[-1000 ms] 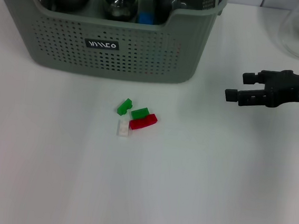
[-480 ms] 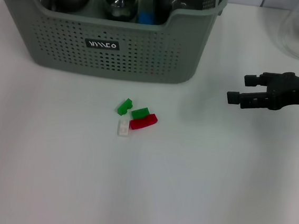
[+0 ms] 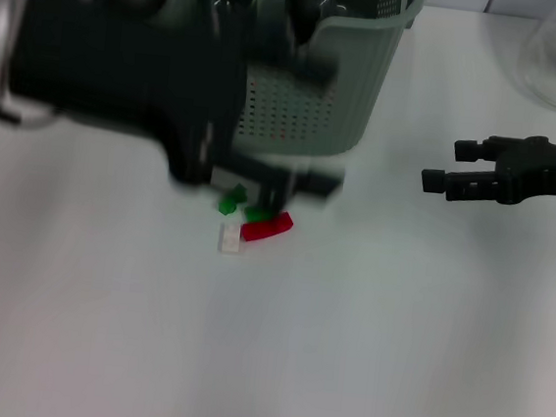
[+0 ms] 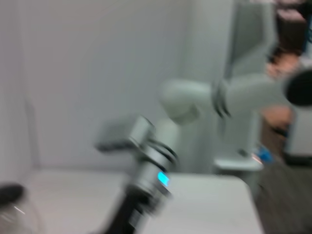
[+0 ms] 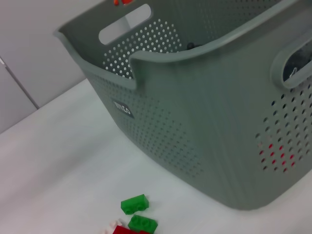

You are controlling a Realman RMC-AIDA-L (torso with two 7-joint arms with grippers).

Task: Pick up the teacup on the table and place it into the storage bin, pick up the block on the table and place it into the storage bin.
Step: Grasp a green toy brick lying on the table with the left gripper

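Here the left gripper, fingers too blurred to judge, hangs over the blocks before the storage bin, presumably to pick one, while the right gripper waits spread aside.

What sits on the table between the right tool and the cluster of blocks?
Nothing. In the head view, bare white table runs from the right tool to the red block and its neighbours.
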